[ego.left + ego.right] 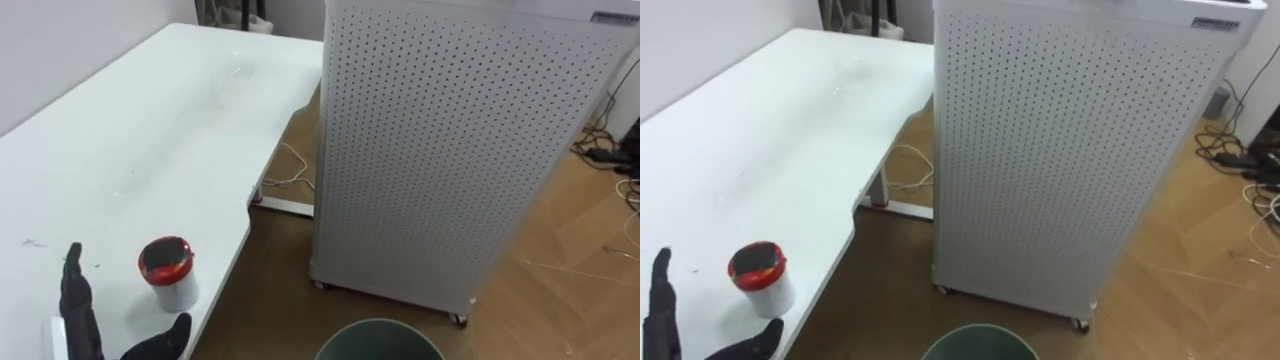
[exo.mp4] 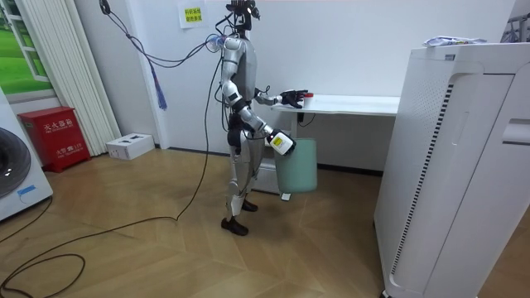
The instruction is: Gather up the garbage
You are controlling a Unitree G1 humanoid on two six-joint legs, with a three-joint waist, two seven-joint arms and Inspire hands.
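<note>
Currently in hand: the reach for the garbage; by my reading nothing is lifted yet.
Task's thing: a small white cup (image 1: 168, 275) with a red lid. It stands upright on the white worktop (image 1: 150, 130), just right of the fingers (image 1: 74, 285) and just beyond the thumb, in the open span between them. A narrow gap shows, so no contact.
Left hand (image 1: 80, 312): low over the worktop's near end, fingers straight, thumb held out wide; released, holding nothing.
Right hand (image 2: 281, 143): in the room view it is down at the robot's side, at the rim of the green bin (image 1: 380, 340); it grips the bin by that rim.
Bin: its round mouth lies lower and well to the right of the fingers, off the worktop and below its edge.
Next move calls for: easing the hand a little forward and right until the cup sits deep in the span. Then close thumb and fingers on its wall below the lid, lift, and carry it right, over the edge to the bin.
Edges: the worktop's curved edge runs just right of the cup, on the side away from the fingers. A sideways nudge could likely tip the cup over it.
Open room: bare worktop stretches far ahead of the fingers. To their right, past the edge, is a strip of wood floor, then a tall perforated white cabinet (image 1: 460, 150), well apart, which bounds any wide swing.
</note>
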